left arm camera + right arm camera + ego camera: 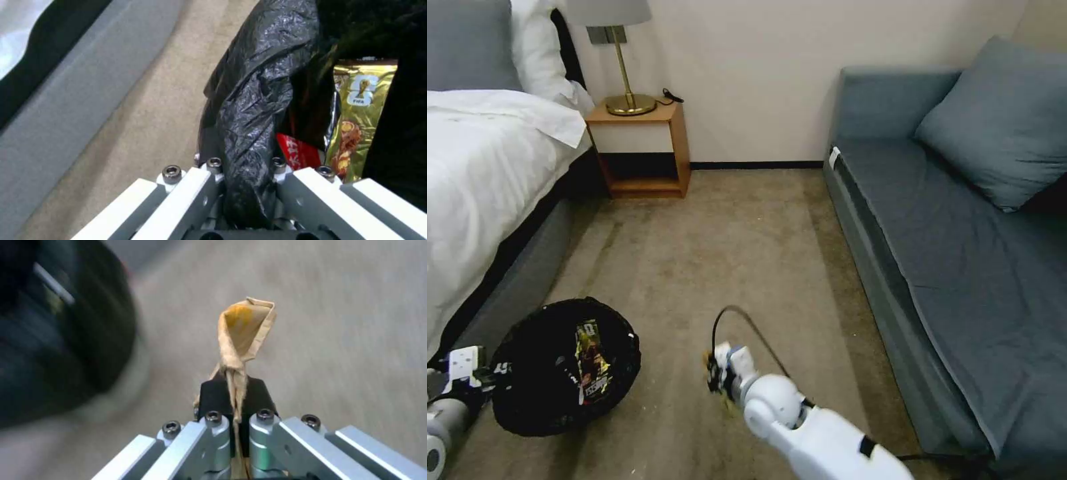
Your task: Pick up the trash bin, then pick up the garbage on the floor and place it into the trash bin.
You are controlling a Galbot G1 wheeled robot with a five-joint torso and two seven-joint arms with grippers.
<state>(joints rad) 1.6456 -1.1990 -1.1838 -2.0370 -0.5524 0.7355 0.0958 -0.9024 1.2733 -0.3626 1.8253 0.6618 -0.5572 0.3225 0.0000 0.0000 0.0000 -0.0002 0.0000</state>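
The trash bin (564, 367), lined with a crinkly black bag, sits tilted at the lower left over the carpet. My left gripper (490, 375) is shut on its rim; the left wrist view shows the fingers (247, 186) pinching the black liner (253, 110). Inside the bin lie two pieces of garbage, a gold-brown candy wrapper (360, 113) and a red-white snack bag (298, 150). My right gripper (717, 373) hangs just right of the bin, shut on a crumpled tan wrapper (242, 336) that sticks out past the fingertips (236, 393). The bin (53, 340) lies close beside it.
A bed (480, 173) with white sheets runs along the left. A wooden nightstand (640, 147) with a brass lamp stands at the back wall. A blue-grey sofa (960, 233) lines the right. Bare carpet (727, 247) lies between them.
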